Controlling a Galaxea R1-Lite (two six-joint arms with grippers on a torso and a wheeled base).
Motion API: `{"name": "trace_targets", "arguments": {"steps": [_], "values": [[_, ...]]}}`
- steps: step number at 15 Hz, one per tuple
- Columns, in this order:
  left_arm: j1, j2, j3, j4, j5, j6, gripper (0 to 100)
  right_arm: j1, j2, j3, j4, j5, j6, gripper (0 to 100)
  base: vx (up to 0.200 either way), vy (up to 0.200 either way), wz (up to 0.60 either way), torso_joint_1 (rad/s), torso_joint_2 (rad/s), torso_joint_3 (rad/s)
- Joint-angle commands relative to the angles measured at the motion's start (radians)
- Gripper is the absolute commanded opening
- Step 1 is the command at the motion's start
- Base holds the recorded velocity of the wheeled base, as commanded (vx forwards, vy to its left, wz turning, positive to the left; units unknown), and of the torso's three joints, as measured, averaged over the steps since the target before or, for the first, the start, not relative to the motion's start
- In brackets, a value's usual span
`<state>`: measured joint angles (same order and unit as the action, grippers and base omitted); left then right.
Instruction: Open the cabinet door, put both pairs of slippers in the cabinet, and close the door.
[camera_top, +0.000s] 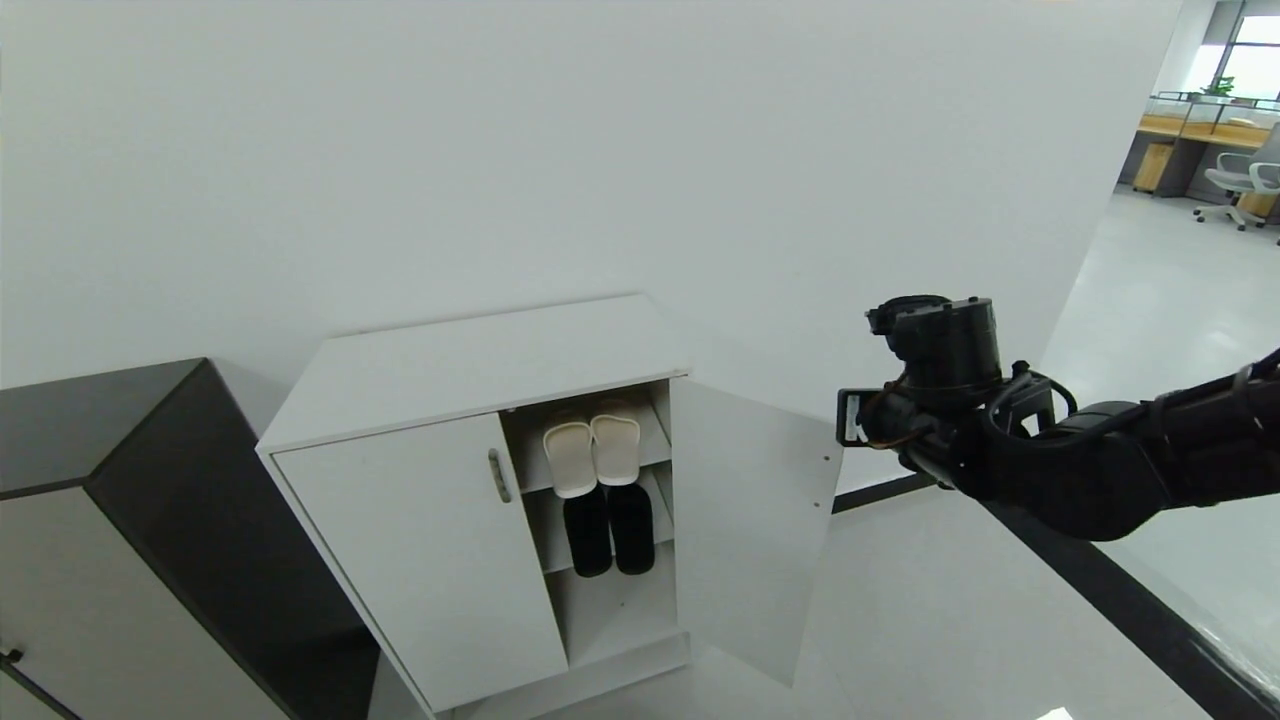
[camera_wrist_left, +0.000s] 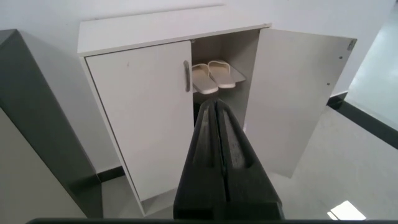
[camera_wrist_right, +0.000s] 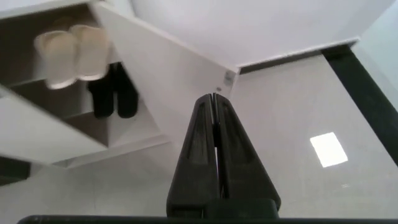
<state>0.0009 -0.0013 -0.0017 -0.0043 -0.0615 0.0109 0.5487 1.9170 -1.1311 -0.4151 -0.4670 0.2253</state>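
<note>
Holds right claw (camera_wrist_right: 214, 99) clenched near open door (camera_top: 750, 520), right of centre; holds left claw (camera_wrist_left: 216, 104) clenched too, seemingly empty.

The right arm (camera_top: 1100, 480) is matt black, with a squat cylindrical joint (camera_top: 945, 340), a rectangular bracket (camera_top: 850, 417) below that joint and thin cables (camera_top: 1040, 395) looping beside it. The left hand (camera_wrist_left: 217, 104) and the right hand (camera_wrist_right: 214, 98) are black tapering wedges.

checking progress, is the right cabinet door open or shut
Open: door swung wide, white slippers and black slippers visible inside.
</note>
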Motion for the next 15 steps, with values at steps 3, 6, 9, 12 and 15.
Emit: {"name": "trace_targets", "arguments": {"steps": [3,6,9,12,15], "values": [[0.001,0.001,0.000,0.000,0.000,0.000,0,-0.066,0.151,-0.138,-0.007,0.010,-0.001,0,0.000,0.000,0.00,0.000,0.00,0.000],[0.001,0.001,0.000,0.000,0.000,0.000,0,-0.090,0.231,-0.211,-0.010,0.021,0.000,0,0.000,0.000,0.00,0.000,0.00,0.000],[0.001,0.001,0.000,0.000,0.000,0.000,0,-0.113,0.316,-0.308,-0.005,0.025,0.000,0,0.000,0.000,0.00,0.000,0.00,0.000],[0.001,0.001,0.000,0.000,0.002,0.000,0,-0.135,0.392,-0.391,0.004,0.025,0.000,0,0.000,0.000,0.00,0.000,0.00,0.000],[0.001,0.001,0.000,0.000,0.002,0.000,0,-0.145,0.448,-0.434,0.004,0.025,-0.001,0,0.000,0.000,0.00,0.000,0.00,0.000]]}}
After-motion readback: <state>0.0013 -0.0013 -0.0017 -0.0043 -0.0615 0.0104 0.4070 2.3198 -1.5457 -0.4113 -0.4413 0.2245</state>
